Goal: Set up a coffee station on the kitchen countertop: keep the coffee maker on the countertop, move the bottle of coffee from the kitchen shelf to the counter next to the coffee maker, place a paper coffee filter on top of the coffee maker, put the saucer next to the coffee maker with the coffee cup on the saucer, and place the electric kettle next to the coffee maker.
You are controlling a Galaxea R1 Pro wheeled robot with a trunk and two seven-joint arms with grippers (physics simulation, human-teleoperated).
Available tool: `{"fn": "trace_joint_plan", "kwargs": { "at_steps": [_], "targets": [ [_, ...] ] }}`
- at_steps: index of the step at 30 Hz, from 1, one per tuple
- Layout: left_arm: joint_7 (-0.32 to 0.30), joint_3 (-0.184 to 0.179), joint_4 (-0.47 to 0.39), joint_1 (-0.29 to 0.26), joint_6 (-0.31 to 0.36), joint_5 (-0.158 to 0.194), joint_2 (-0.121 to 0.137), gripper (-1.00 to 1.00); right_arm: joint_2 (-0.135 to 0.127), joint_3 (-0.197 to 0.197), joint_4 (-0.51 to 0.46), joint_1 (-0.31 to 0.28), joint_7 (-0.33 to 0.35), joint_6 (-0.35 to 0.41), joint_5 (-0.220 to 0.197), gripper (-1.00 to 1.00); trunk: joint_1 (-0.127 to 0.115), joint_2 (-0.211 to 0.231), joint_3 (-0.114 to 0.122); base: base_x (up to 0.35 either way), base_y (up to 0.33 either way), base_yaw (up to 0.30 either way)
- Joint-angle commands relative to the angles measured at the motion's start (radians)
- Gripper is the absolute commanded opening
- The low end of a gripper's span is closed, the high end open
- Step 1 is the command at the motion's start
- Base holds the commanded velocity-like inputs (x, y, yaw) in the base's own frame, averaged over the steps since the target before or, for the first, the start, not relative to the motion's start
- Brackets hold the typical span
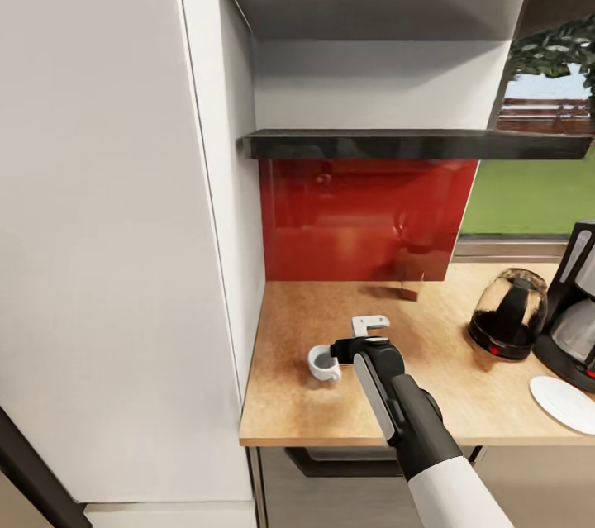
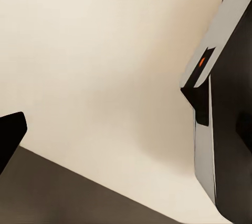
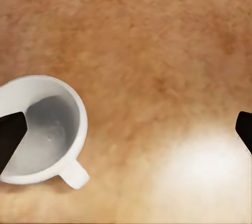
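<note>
A white coffee cup (image 1: 324, 363) stands upright on the wooden countertop (image 1: 330, 412) near its left end. My right gripper (image 1: 355, 342) hangs just above and right of it, pointing down and open. In the right wrist view the cup (image 3: 44, 129) lies under one dark fingertip (image 3: 10, 137), and the other fingertip (image 3: 244, 129) is far off over bare wood. A glass electric kettle (image 1: 508, 313) stands further right beside the black coffee maker (image 1: 574, 321). The white saucer (image 1: 566, 402) lies in front of the coffee maker. My left gripper (image 2: 126, 134) is open against a beige surface.
A tall white cabinet (image 1: 107, 222) walls off the counter's left side. Two dark shelves (image 1: 413, 144) hang above a red backsplash (image 1: 364, 218), the upper one seen from below with its top hidden. A small brown object (image 1: 406, 292) sits near the backsplash. The counter's front edge runs close below the cup.
</note>
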Motion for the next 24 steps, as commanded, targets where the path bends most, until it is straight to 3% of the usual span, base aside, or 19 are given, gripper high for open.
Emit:
{"fn": "trace_joint_plan", "kwargs": {
  "at_steps": [1, 24],
  "targets": [
    [-0.005, -0.001, -0.001, 0.000, -0.001, 0.010, 0.000, 1.00, 0.000, 0.001, 0.000, -0.001, -0.010, 0.003, -0.011, 1.00, 0.001, -0.002, -0.002, 0.140, 0.000, 0.000],
    [-0.004, 0.001, 0.000, 0.000, -0.001, 0.011, 0.000, 1.00, 0.004, 0.004, 0.059, -0.001, -0.008, 0.001, -0.013, 1.00, 0.001, -0.002, -0.002, 0.061, 0.018, 0.000]
  ]
}}
